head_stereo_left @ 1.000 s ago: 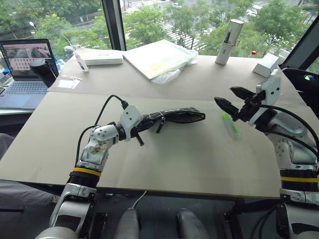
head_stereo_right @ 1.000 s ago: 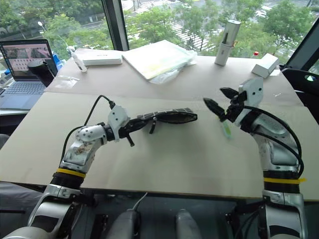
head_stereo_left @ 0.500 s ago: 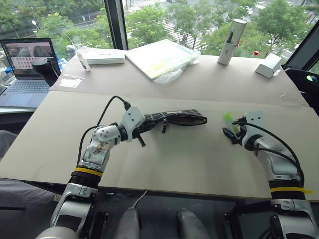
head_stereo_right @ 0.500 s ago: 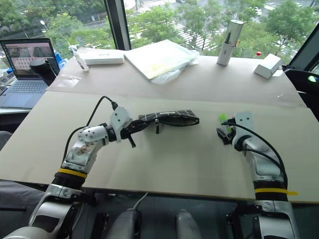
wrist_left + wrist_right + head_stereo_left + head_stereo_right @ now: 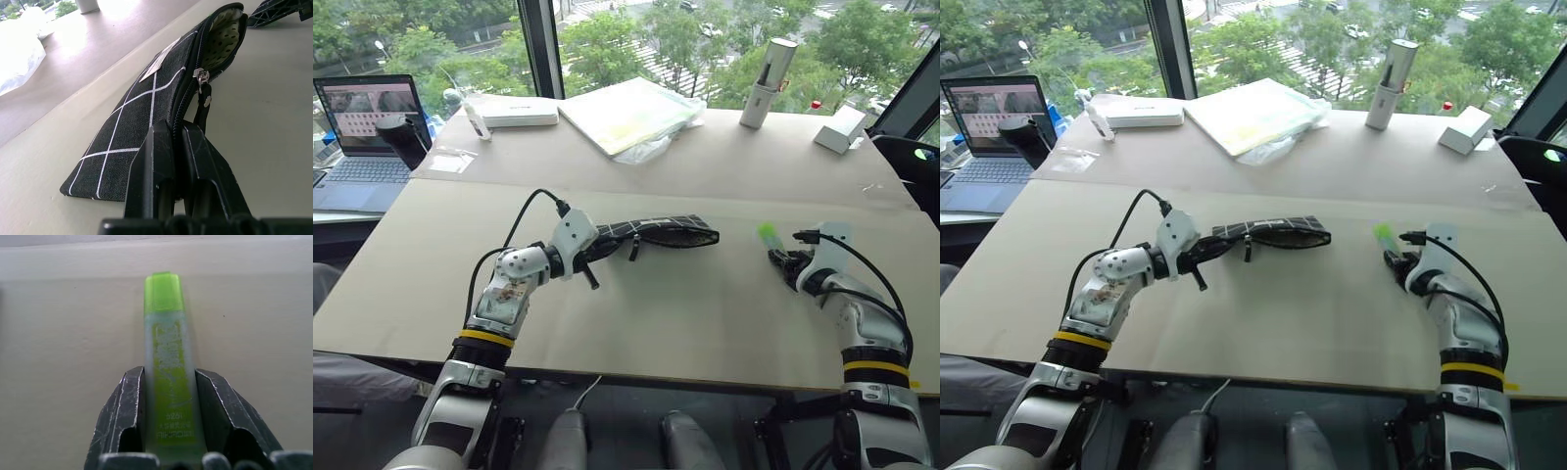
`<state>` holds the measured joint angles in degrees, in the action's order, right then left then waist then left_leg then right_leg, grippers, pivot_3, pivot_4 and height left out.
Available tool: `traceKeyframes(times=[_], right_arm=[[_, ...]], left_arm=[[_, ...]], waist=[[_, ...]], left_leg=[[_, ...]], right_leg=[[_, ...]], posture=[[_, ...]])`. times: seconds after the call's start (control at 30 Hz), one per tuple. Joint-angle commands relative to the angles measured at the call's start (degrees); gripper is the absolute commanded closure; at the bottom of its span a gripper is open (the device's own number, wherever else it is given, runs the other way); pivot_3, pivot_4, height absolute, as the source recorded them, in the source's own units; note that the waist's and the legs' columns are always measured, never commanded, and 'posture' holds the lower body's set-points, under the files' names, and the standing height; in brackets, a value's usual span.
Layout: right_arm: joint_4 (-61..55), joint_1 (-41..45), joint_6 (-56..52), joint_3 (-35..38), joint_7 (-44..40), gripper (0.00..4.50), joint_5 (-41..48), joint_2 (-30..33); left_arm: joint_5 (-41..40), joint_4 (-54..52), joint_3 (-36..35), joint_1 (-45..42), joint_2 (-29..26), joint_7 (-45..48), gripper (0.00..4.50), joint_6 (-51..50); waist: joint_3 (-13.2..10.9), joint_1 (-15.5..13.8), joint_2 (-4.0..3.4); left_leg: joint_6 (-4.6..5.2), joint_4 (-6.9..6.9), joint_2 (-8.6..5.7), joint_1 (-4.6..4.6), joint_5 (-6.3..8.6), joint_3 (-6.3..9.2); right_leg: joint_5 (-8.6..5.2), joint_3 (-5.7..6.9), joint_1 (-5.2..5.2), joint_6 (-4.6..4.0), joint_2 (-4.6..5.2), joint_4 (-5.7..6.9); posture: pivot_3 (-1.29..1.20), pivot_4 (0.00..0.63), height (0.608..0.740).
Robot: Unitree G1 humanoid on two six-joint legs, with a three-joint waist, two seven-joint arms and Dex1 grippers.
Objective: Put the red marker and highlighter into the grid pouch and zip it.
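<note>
The left claw [image 5: 177,147] pinches the near end of the pouch [image 5: 656,232], which lies mid-worktop [image 5: 685,313] with its zipper open. Well to its right, the right claw [image 5: 168,396] grips the highlighter [image 5: 166,357] low over the worktop.
</note>
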<state>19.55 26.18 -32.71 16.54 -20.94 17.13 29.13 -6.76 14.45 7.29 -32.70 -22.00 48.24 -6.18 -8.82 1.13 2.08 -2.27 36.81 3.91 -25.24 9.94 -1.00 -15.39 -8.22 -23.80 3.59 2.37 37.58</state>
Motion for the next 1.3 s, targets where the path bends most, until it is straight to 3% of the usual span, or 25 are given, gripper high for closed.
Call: traceKeyframes(times=[0.03,0.17,0.3,0.43,0.57,0.77,0.9,1.3], right_arm=[[-0.95,-0.60,1.48,-0.29,-0.09,3.42,-0.65,0.11],[-5.90,0.49,7.54,-0.13,-2.96,3.42,0.28,-0.06],[-13.70,-0.52,12.68,-1.59,-11.48,3.42,2.43,1.50],[-26.01,-6.26,17.09,-7.92,-25.80,3.42,1.40,9.64],[-30.45,-7.93,17.46,-10.71,-31.05,3.42,0.68,15.14],[-31.53,-7.79,18.48,-13.46,-32.50,3.42,-2.34,17.22],[-27.80,-6.71,23.41,-17.52,-30.81,3.42,-9.66,17.37],[-18.35,-1.73,31.08,-20.32,-30.27,3.42,-15.44,15.44]], left_arm=[[-0.52,-1.54,-0.77,-1.08,-0.20,-0.21,4.50,0.60],[-0.45,-1.17,-0.63,-1.39,-0.12,-0.06,4.50,0.81],[-0.40,-0.85,-0.54,-1.57,-0.14,0.15,4.50,1.03],[-0.43,-0.52,-0.50,-1.78,-0.17,0.32,4.50,1.20],[-0.45,-0.20,-0.47,-1.95,-0.18,0.37,4.50,1.35],[-0.40,-0.12,-0.37,-1.98,-0.02,0.32,4.50,1.44],[-0.37,-0.07,-0.33,-2.04,0.02,0.36,4.50,1.55],[-0.03,0.10,-0.06,-2.12,-0.35,0.79,4.50,2.07]], waist=[[0.00,0.02,0.00],[0.00,0.09,0.00],[-0.04,0.09,-0.06],[-0.06,-0.41,-0.12],[-0.07,-0.33,-0.14],[-0.07,-0.33,-0.13],[-0.07,-0.34,-0.13],[-0.07,-0.37,-0.13]], left_leg=[[0.00,0.00,0.00,0.00,0.00,0.00],[0.00,0.00,-0.01,-0.01,0.00,-0.01],[0.00,0.00,0.00,-0.04,0.00,-0.01],[0.00,-0.01,-0.02,-0.06,0.00,0.02],[0.00,0.02,-0.09,-0.08,0.00,0.02],[0.00,0.04,-0.08,-0.07,0.00,0.04],[0.00,0.04,-0.09,-0.07,0.00,0.04],[0.00,0.04,-0.09,-0.07,0.00,0.03]], right_leg=[[0.00,0.00,0.00,0.00,0.00,0.00],[0.00,-0.01,-0.02,0.00,0.00,0.00],[0.00,-0.01,-0.08,0.01,0.00,0.02],[-0.03,0.02,-0.04,0.05,0.01,-0.01],[-0.06,0.01,-0.01,0.10,0.07,-0.04],[-0.06,0.02,-0.01,0.10,0.06,-0.03],[-0.06,0.02,-0.01,0.09,0.07,-0.03],[-0.05,0.02,-0.02,0.08,0.07,-0.02]], posture=[[0.00,0.150,0.740],[0.00,0.150,0.740],[0.00,0.150,0.740],[0.00,0.150,0.740],[0.00,0.150,0.740],[0.00,0.150,0.740],[0.00,0.150,0.740],[0.00,0.150,0.740]])
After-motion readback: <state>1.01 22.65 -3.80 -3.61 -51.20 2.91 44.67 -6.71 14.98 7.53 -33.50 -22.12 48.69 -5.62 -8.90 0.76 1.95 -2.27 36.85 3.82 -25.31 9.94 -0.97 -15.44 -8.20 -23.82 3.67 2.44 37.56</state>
